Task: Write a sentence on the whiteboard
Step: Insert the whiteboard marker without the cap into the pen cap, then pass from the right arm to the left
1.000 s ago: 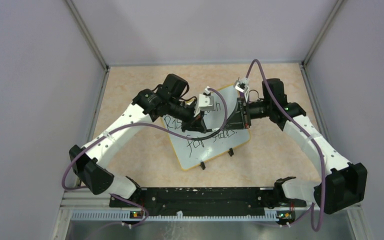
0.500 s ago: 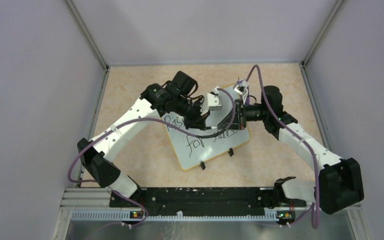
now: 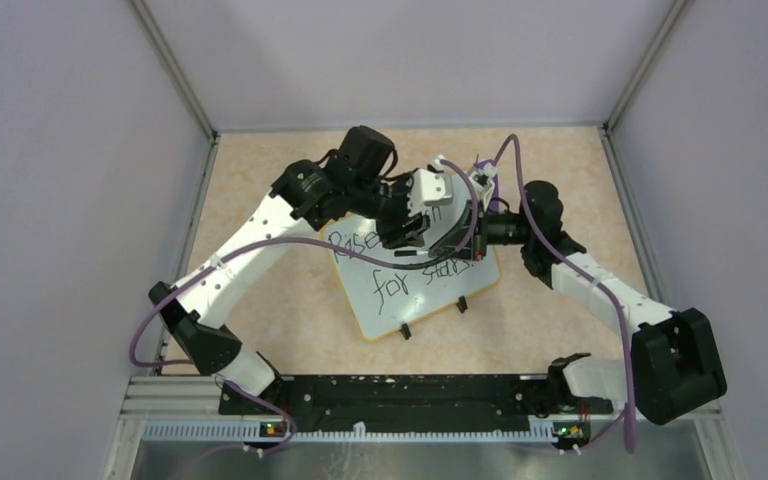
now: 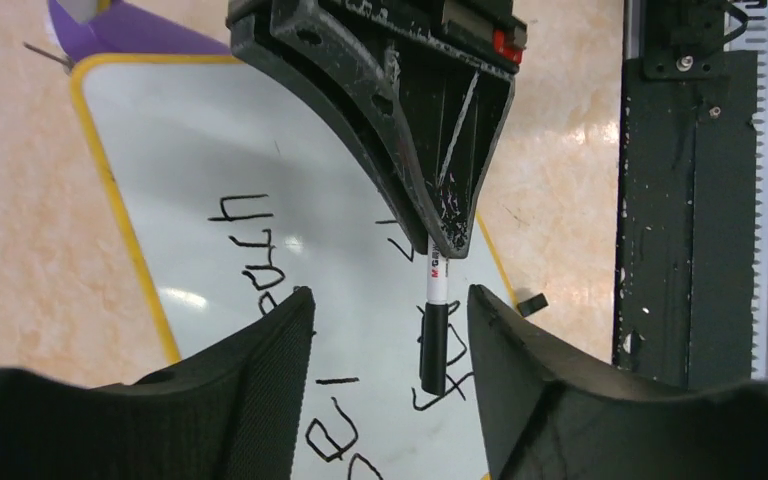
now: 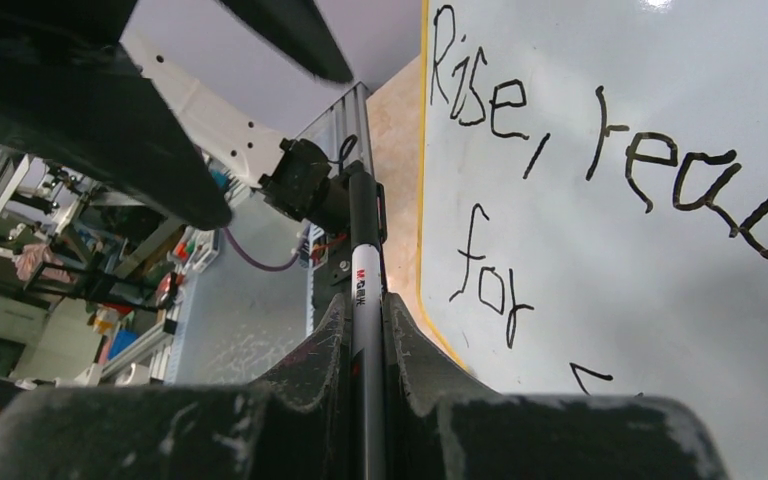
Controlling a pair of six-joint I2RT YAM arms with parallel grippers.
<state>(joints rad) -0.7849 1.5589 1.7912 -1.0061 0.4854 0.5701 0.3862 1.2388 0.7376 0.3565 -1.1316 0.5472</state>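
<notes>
Left claw (image 4: 388, 298) nearer marker (image 4: 434, 345), over whiteboard (image 4: 210, 140)

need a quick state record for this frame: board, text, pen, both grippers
whiteboard: lies under both grippers
sentence: reads "Rise, reach" then "for stars"; "reach" mostly covered by the arms in the top view
marker: held clear of the board, black end pointing toward the left gripper
right gripper: shut on marker
left gripper: open, fingers either side of the marker's black end in its wrist view, not gripping
purple block: at a board corner
</notes>
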